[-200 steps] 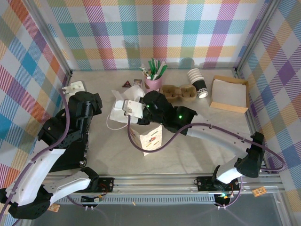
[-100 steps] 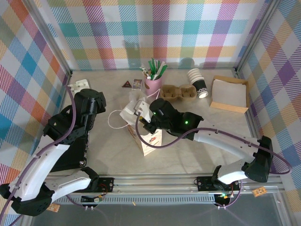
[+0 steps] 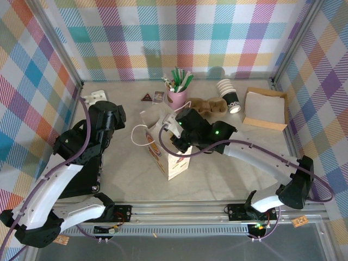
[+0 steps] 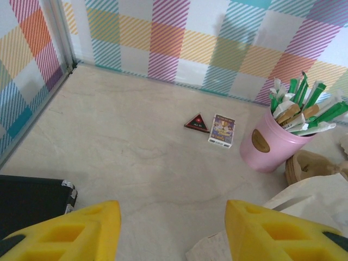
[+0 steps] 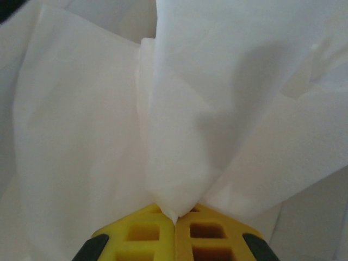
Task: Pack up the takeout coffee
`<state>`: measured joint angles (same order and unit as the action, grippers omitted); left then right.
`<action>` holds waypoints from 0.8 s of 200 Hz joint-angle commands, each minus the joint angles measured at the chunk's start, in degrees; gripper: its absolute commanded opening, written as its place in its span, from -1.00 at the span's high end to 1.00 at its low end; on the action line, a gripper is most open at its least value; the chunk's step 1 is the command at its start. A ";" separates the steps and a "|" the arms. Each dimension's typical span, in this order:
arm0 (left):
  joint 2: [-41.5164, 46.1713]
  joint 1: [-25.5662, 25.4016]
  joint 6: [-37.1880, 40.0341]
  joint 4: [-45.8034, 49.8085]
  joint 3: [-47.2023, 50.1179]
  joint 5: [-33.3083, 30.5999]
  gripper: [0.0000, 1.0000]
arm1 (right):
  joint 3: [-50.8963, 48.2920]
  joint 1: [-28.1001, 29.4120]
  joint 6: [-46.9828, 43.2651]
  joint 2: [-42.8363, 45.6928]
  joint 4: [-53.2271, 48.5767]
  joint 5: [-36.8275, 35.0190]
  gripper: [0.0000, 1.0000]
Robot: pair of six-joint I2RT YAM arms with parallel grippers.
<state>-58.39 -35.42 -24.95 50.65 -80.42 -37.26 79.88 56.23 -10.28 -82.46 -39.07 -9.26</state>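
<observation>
- One takeout coffee has to go in: a white paper cup with a black band and a round black plastic lid; where it stands I cannot tell, since the right arm (image 3: 255, 157) hides part of the table (image 3: 217, 179) beside the carrier
- By my judgement it will be light if empty and top-heavy if full; the thin paper wall dents under a hard squeeze, the pressed-on lid may pop and any tilt risks a spill; best taken round the banded middle, upright, never by the lid
- One tall white paper bag (image 3: 171, 163) with a looped handle stands upright near the middle of the table; the right jaws are closed tight on a fold of its paper at the top
- The left jaws stand apart with nothing between them, over bare table left of the bag
- One pink cup (image 4: 269, 144) of green and white sticks; one brown moulded cardboard carrier (image 3: 209, 106) just right of it
- One lidless stack of white paper cups (image 3: 229, 95) lying on its side, too tightly nested to count
- One shallow brown box (image 3: 265, 107) lined in white, far right
- Two small flat things just beside each other: a dark triangle (image 4: 196, 122) and a printed packet (image 4: 222, 130)
</observation>
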 commanded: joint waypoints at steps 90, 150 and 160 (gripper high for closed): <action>1.77 0.59 -2.24 -0.11 0.29 0.46 -0.04 | 12.83 -2.30 0.48 -13.90 -17.87 4.19 0.80; 1.73 0.55 -2.64 -0.29 0.97 0.94 -0.04 | 17.61 -3.27 0.87 -19.63 -21.74 5.74 0.72; 1.84 0.54 -2.73 -0.38 0.97 0.98 -0.04 | 18.48 -3.31 1.12 -20.49 -22.35 6.36 0.68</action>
<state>-57.36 -35.42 -26.59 50.70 -80.27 -36.64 96.90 53.41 -10.46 -99.96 -56.34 -5.04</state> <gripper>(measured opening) 0.521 0.145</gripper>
